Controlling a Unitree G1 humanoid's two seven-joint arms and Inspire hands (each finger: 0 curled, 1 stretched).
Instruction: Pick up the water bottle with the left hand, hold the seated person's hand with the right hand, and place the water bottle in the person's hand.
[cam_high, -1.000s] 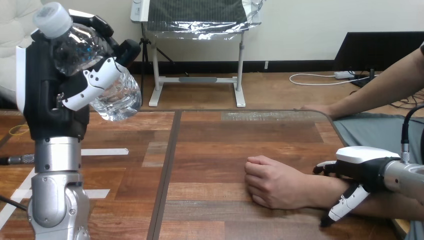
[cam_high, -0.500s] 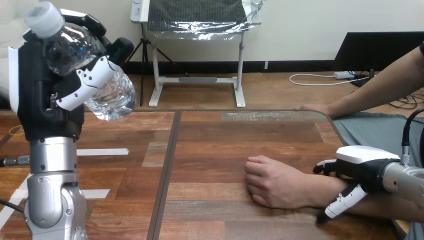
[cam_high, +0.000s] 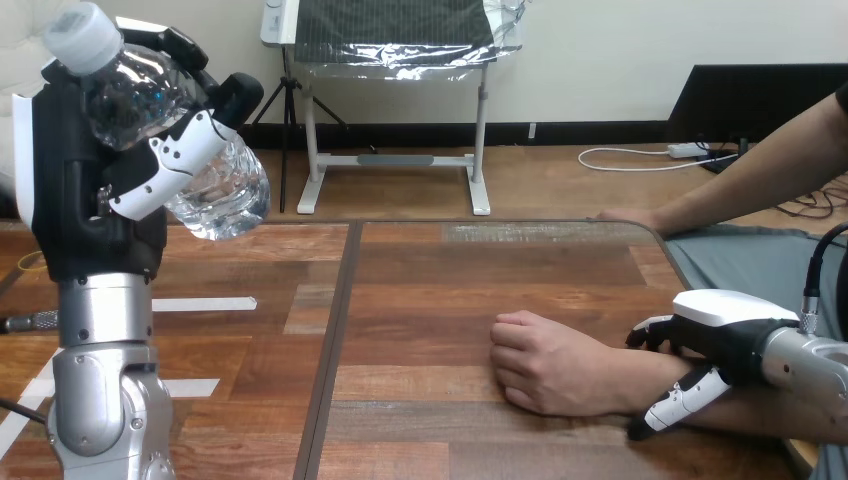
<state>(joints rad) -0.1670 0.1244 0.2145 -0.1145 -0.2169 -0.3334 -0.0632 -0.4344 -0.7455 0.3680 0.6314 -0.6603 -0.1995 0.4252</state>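
The left hand (cam_high: 90, 200), curled round the water bottle (cam_high: 215, 195), has edged left; right hand (cam_high: 730, 320) straddles the person's wrist (cam_high: 630, 378), grip unclear.

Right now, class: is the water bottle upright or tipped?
Tipped: the water bottle, gripped in the left hand, slants with its top upper left and bottom lower right.

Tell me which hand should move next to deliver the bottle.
Left, probably: the left hand holds the bottle raised over the table's left side. The right hand straddles the person's wrist, so it is occupied.
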